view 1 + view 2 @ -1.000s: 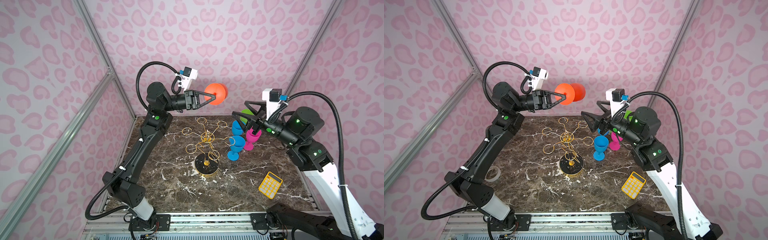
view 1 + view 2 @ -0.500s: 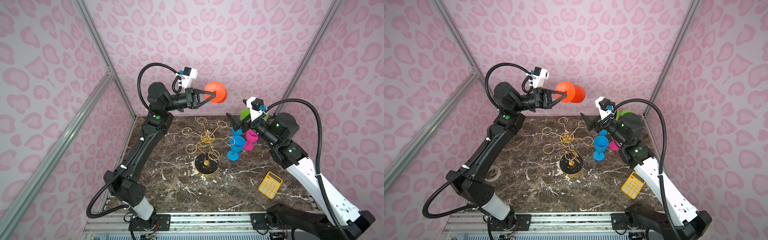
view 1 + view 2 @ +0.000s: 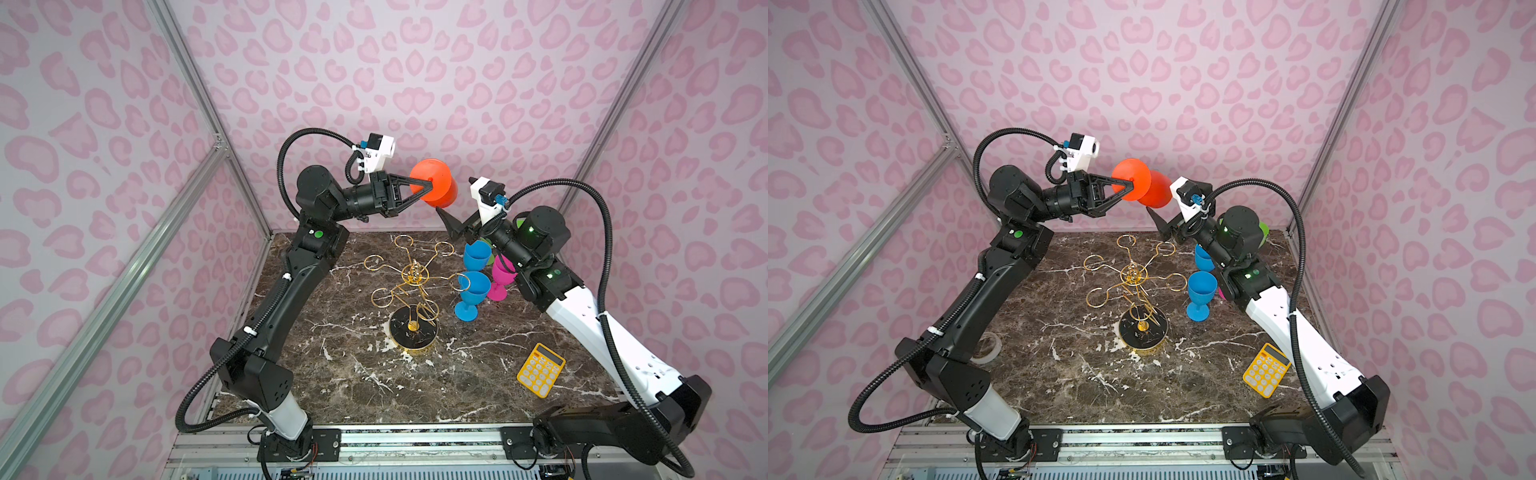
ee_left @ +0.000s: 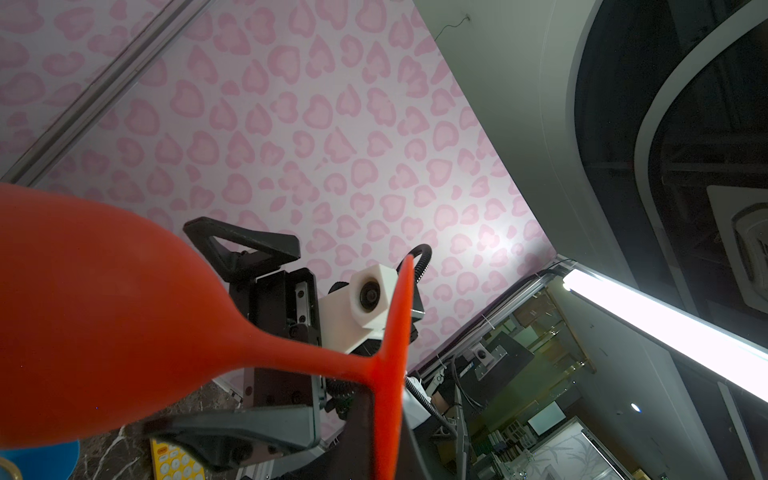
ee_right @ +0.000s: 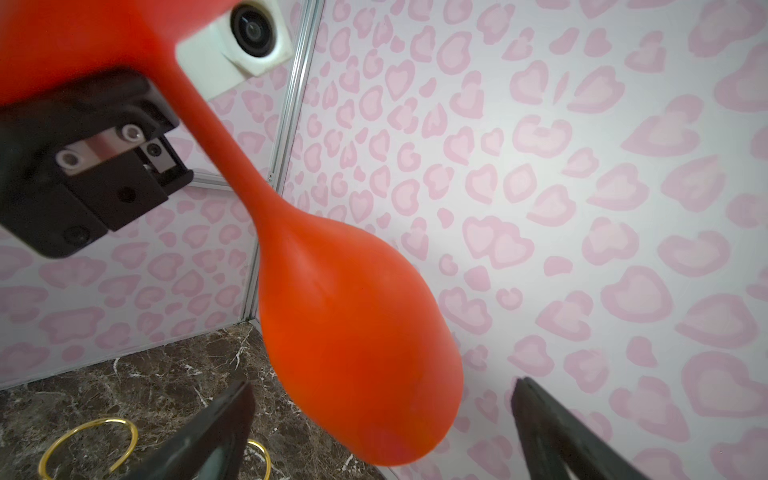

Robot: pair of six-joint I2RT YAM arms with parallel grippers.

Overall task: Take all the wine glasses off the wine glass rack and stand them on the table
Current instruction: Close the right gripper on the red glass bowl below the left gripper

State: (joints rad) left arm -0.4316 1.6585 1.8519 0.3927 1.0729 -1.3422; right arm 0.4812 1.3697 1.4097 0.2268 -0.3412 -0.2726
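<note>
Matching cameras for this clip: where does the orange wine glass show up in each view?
In a top view: orange wine glass above the middle, just right of centre, held sideways by the left gripper.
In a top view: above the middle, near centre.
Left wrist: close up, bowl, stem and foot all visible.
Right wrist: close up, bowl just ahead of the open right gripper.
Shared landmark: the marble table, in all four.

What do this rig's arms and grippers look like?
Both the left arm and right arm are black jointed links with a white segment near the base and green status lights. Ribbed black cables loop to white wrist cameras. The left gripper and right gripper have black triangular open-frame fingers.
</note>
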